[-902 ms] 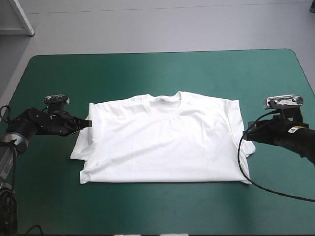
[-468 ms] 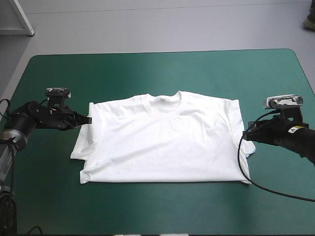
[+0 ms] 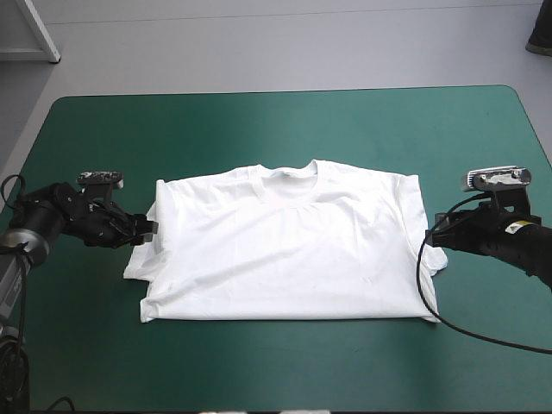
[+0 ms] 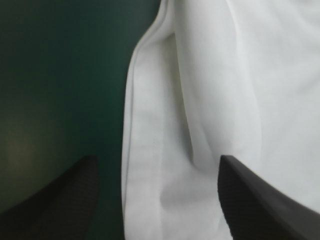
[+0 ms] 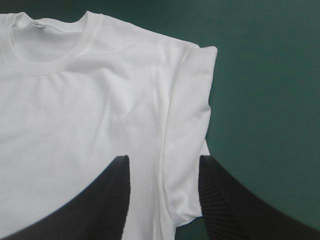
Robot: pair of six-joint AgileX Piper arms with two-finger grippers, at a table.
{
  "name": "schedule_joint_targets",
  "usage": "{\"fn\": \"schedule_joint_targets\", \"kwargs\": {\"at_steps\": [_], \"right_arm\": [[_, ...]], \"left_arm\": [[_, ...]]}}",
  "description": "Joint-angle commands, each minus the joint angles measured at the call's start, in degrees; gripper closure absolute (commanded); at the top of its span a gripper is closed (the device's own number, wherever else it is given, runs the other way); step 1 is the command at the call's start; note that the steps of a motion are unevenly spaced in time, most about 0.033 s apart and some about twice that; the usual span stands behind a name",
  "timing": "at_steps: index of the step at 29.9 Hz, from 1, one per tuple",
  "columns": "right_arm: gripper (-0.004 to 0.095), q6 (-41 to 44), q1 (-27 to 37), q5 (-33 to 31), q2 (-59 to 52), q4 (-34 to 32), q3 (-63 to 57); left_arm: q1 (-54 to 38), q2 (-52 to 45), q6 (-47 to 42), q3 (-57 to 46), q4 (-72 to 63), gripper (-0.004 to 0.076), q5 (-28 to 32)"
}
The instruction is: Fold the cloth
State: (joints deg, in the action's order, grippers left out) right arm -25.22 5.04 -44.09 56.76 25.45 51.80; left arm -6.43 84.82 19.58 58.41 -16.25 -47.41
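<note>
T-shirt (image 3: 285, 250) spread flat mid-table (image 3: 259, 121), a pinch due at each sleeve
The left gripper (image 3: 145, 229) sits at the left sleeve (image 3: 138, 260), fingers apart astride its hem; the right gripper (image 3: 431, 238) is at the right sleeve (image 3: 436, 259), fingers likewise apart. One T-shirt, two grippers, two fingers each. My worry: a pinch catching only the top layer, or uneven lifts, would skew the fold

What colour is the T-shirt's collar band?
Plain white collar band, matching the short-sleeved T-shirt; clearest in the right wrist view.
</note>
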Motion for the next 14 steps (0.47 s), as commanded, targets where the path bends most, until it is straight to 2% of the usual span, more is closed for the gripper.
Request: {"fn": "schedule_joint_targets", "kwargs": {"at_steps": [1,5,9,14], "right_arm": [[0.0494,-0.4,0.5,3.2,-0.7,1.5,2.0],[0.0494,-0.4,0.5,2.9,-0.7,1.5,2.0],[0.0494,-0.4,0.5,2.9,-0.7,1.5,2.0],[0.0494,-0.4,0.5,3.1,-0.7,1.5,2.0]], "left_arm": [[0.8,-2.2,-0.9,-0.7,-0.6,0.0223,-0.7],[0.0,-3.9,-3.4,-4.6,0.4,0.0239,-2.9],[-1.6,-9.0,-3.9,-9.0,-2.6,0.0278,0.0],[-1.9,-10.6,-3.8,-11.8,-2.3,0.0279,0.0]]}}
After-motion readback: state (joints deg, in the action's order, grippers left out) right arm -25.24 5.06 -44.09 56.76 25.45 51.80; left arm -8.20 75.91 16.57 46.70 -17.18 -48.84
